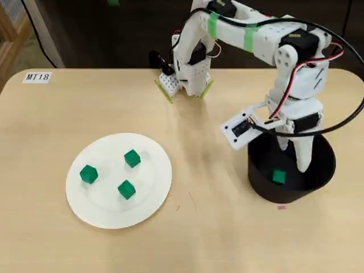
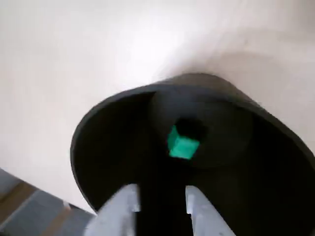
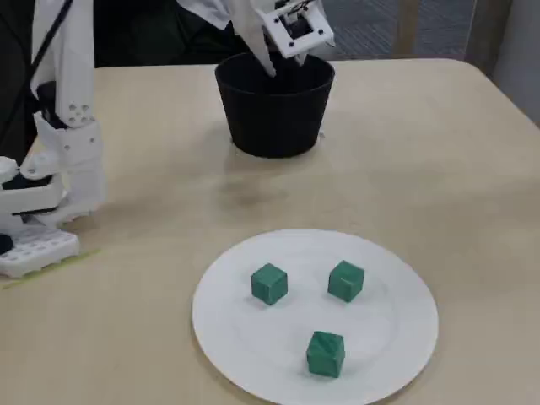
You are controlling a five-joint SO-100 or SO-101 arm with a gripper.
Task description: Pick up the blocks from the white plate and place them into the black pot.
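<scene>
On black pot floor: block, beyond parted jaws, untouched.

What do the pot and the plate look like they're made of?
The black pot: probably plastic, going by its matte, even walls with no shine. The white plate: smooth, plain, with a faint sheen; ceramic or melamine, can't tell which.

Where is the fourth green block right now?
It lies on the floor of the black pot, seen in the overhead view at right, just below the open gripper.
</scene>
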